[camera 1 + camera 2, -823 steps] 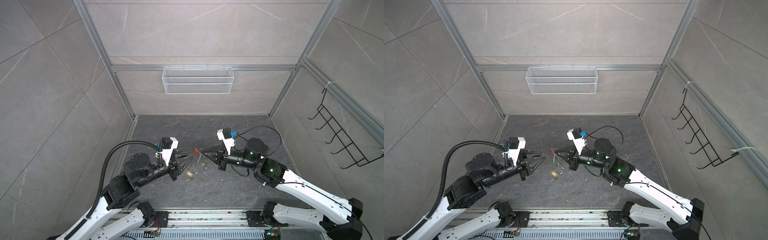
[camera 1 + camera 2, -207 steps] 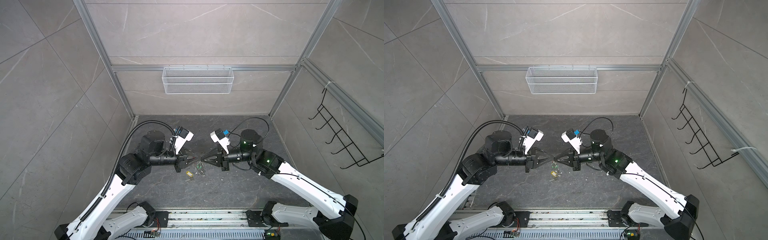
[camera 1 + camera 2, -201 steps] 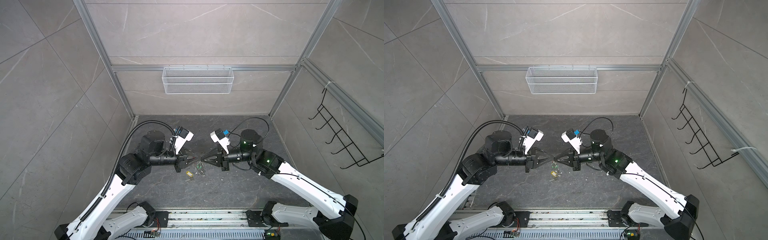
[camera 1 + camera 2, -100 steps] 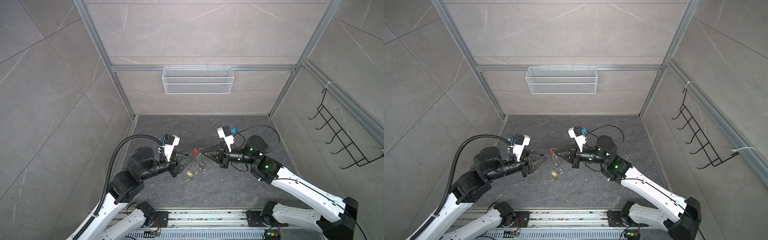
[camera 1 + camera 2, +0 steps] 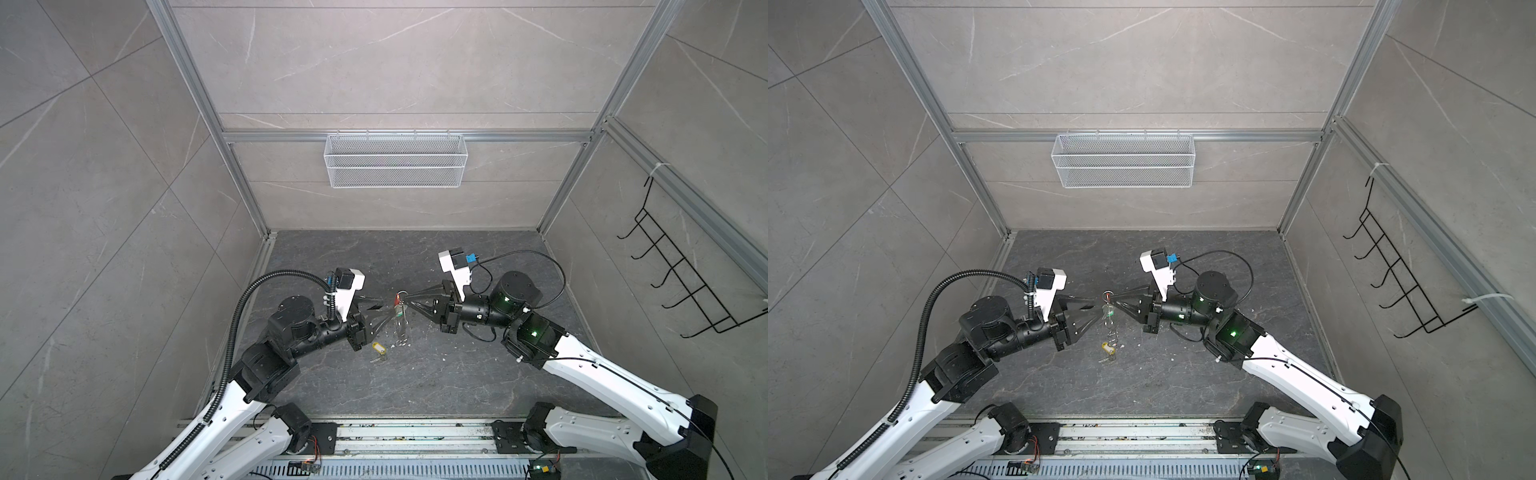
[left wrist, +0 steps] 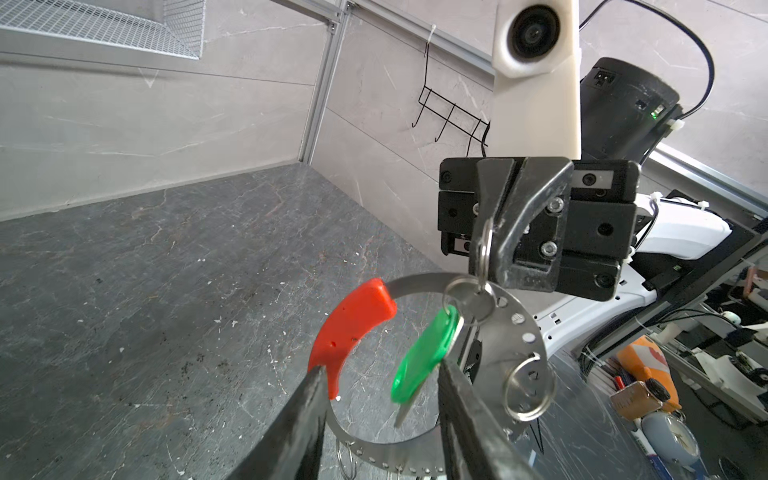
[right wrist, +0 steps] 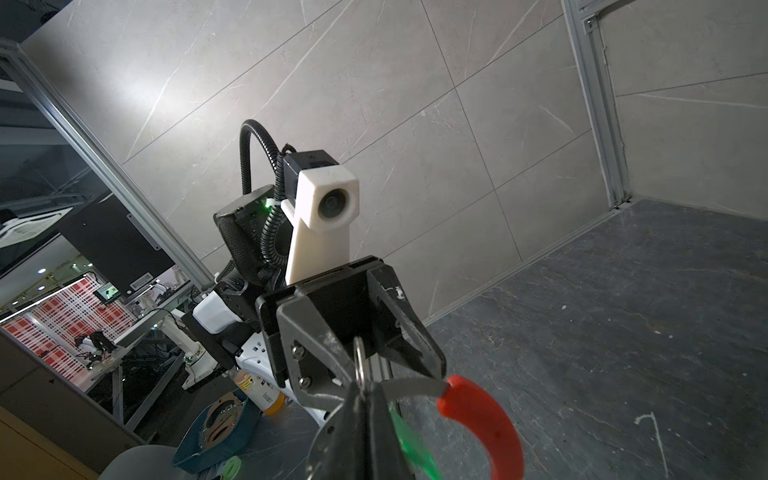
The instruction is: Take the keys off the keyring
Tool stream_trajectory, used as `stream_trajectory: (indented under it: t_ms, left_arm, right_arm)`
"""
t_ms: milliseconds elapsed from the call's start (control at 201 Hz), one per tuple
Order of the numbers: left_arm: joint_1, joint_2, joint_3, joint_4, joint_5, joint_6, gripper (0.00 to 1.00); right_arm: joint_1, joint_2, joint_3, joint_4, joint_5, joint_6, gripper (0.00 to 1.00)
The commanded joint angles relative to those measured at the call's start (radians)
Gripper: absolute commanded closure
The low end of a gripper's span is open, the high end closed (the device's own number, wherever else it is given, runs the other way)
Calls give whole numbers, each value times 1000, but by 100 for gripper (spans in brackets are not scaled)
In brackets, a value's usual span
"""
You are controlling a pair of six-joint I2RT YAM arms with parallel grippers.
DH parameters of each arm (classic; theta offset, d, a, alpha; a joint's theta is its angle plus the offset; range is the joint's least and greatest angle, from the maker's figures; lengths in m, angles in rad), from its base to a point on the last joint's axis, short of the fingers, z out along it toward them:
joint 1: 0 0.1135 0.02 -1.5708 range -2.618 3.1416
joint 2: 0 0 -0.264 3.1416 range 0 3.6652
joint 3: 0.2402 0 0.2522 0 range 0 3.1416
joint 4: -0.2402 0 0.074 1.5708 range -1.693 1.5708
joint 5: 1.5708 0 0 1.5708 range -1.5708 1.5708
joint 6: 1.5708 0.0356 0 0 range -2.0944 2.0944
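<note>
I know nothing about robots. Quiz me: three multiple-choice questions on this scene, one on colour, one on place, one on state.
1. The sleeve on the keyring is: A red; B blue; C white.
2. The yellow-tagged key is: A on the keyring; B on the floor; C in a box.
3. The right gripper is: A wide open; B out of view; C shut on a small ring.
Key: A, plainly red; B, it lies on the floor; C, its jaws pinch the ring.

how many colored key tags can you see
2. The green tag hangs from the split ring pinched in the right gripper, beside the keyring; the yellow tag lies loose on the floor. More could be hidden, but none shows.
</note>
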Motion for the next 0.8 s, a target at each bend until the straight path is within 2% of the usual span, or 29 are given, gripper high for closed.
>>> stream_trajectory:
  t_ms: [0, 538, 682, 792]
  left_arm:
    - [-11, 10, 12, 74, 34, 40, 53]
    - [-36, 47, 22, 87, 90, 40, 53]
    - [-39, 68, 22, 101, 91, 44, 56]
    - [-39, 77, 22, 100, 85, 50, 62]
  right_arm:
    - [5, 5, 19, 38, 2, 16, 100]
    - [5, 20, 21, 55, -19, 32, 100]
    - [6, 29, 18, 74, -24, 47, 100]
    - [5, 27, 19, 73, -25, 50, 100]
